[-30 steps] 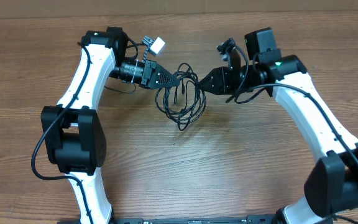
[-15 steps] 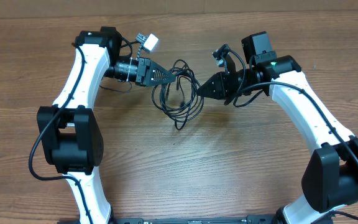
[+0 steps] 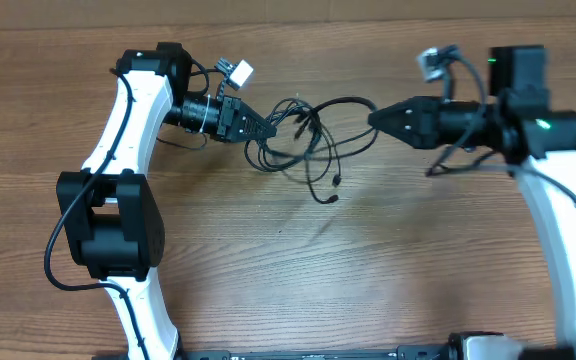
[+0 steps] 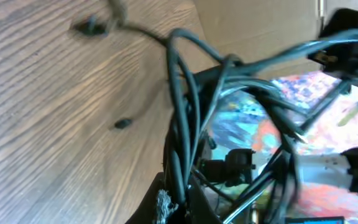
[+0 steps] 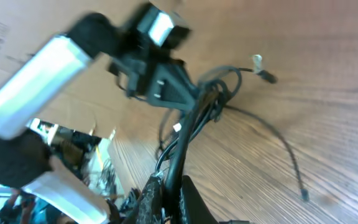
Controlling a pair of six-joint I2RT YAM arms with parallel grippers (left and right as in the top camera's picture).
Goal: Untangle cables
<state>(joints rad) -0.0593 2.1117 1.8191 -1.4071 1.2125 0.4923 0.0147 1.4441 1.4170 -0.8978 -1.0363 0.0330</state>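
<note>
The cables (image 3: 306,135) are thin black cords stretched in the air between my two grippers, with loops sagging toward the table and one plug end (image 3: 336,180) dangling low. My left gripper (image 3: 268,128) is shut on the bundle's left side; in the left wrist view the cables (image 4: 185,118) rise from its jaws (image 4: 178,200). My right gripper (image 3: 376,118) is shut on a strand at the right; in the right wrist view the cables (image 5: 194,118) run from its jaws (image 5: 168,186) toward the left arm.
The wooden table (image 3: 288,260) lies under both arms. A cardboard wall (image 3: 298,10) stands along the far edge. Thick black robot wires (image 3: 63,250) hang by the left arm's base.
My right gripper has pulled up and slightly to the right with its strand. The coil has stretched out into long loops, and a plug end has swung free. My left gripper has barely moved.
</note>
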